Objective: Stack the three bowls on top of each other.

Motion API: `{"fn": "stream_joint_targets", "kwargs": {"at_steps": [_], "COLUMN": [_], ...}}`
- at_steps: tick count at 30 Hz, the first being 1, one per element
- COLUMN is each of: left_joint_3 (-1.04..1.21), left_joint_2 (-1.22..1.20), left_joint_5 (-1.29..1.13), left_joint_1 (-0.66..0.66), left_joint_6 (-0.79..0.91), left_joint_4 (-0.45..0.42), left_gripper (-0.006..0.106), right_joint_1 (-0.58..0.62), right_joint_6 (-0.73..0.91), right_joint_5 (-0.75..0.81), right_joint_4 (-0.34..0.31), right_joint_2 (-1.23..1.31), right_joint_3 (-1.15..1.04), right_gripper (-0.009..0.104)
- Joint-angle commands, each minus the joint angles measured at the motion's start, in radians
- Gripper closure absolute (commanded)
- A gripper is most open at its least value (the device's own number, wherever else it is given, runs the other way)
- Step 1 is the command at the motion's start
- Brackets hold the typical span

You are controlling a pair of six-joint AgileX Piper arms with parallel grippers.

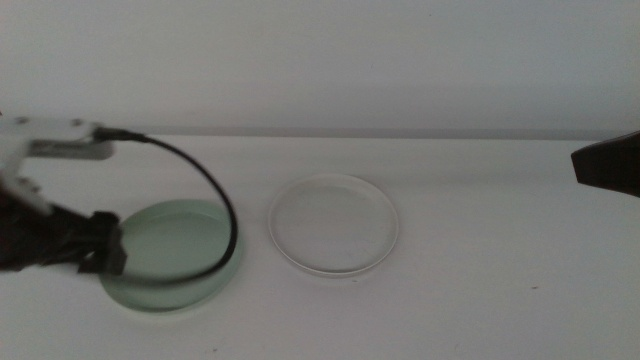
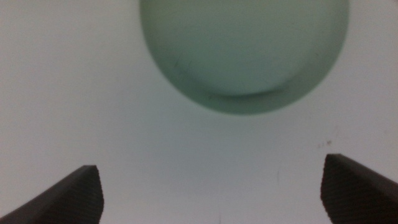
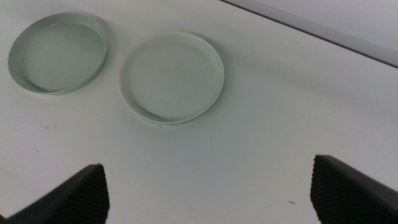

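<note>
A pale mint green bowl (image 1: 180,256) sits on the white table left of centre. A white bowl (image 1: 334,225) lies just to its right, and the two are apart. My left gripper (image 1: 108,250) hovers at the green bowl's left rim. In the left wrist view this gripper (image 2: 211,193) is open, with bare table between its jaws and the green bowl (image 2: 242,50) just ahead. My right gripper (image 1: 608,160) waits high at the right edge. The right wrist view shows it (image 3: 208,193) open and empty, well back from the white bowl (image 3: 171,76) and green bowl (image 3: 57,53).
A black cable (image 1: 215,200) loops from the left wrist camera over the green bowl. The table (image 1: 480,290) ends at a pale wall (image 1: 320,60) behind.
</note>
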State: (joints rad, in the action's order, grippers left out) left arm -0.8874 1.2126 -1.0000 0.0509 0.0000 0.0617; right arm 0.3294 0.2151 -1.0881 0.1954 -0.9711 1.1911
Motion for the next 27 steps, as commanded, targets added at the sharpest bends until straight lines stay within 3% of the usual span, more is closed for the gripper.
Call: {"fn": "stream_joint_targets", "kwargs": {"at_steps": [1, 6, 22, 27], "left_joint_3": [-0.072, -0.172, -0.175, -0.175], "left_joint_2": [0.131, 0.297, 0.612, 0.671], "left_joint_5": [-0.005, -0.019, 0.158, 0.160], "left_joint_1": [-0.005, -0.051, -0.090, -0.090], "left_joint_6": [0.028, 0.052, 0.048, 0.052], "left_joint_4": [0.017, 0.030, 0.013, 0.013], "left_gripper": [0.007, 0.007, 0.007, 0.016], "right_joint_1": [0.001, 0.001, 0.001, 0.001], "right_joint_6": [0.001, 0.001, 0.001, 0.001], "right_joint_5": [0.012, 0.012, 0.012, 0.012], "right_joint_4": [-0.007, -0.007, -0.007, -0.007], "right_joint_2": [-0.003, -0.003, -0.003, -0.003], "right_joint_3": [0.002, 0.002, 0.002, 0.002], "right_gripper": [0.009, 0.009, 0.009, 0.009]}}
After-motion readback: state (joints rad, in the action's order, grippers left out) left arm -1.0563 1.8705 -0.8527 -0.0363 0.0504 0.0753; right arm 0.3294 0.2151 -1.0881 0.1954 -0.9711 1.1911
